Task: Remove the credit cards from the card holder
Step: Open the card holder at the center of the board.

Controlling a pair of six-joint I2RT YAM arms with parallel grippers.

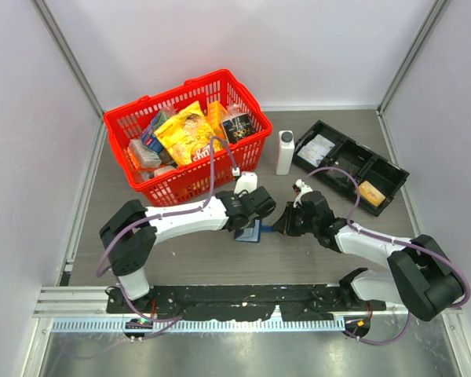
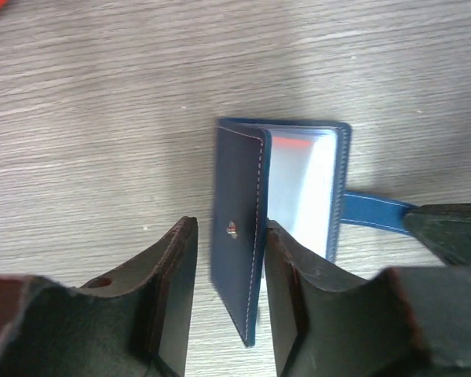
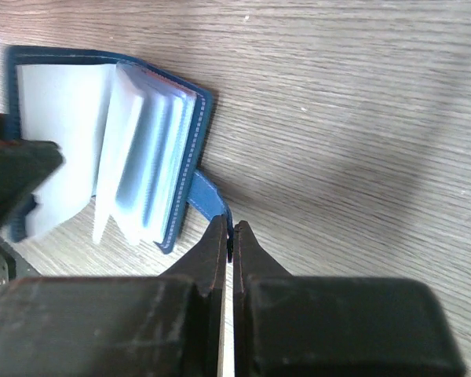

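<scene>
The navy-blue card holder [image 1: 250, 232] lies open on the table between both arms. Its pale sleeves [image 3: 133, 149] fan out, and a red-orange edge [image 2: 294, 141] shows at their top. My left gripper [image 2: 231, 228] straddles the raised cover [image 2: 237, 196]: the right finger touches it and a gap remains at the left finger. My right gripper [image 3: 231, 229] is shut on the blue snap tab [image 3: 208, 200]. One orange-gold credit card [image 1: 371, 192] lies in the black tray [image 1: 388, 169].
A red basket [image 1: 190, 179] full of snack packets stands at the back left, close behind the left arm. A white bottle [image 1: 285, 152] stands between the basket and the tray. White paper packets [image 1: 318, 148] fill another tray compartment.
</scene>
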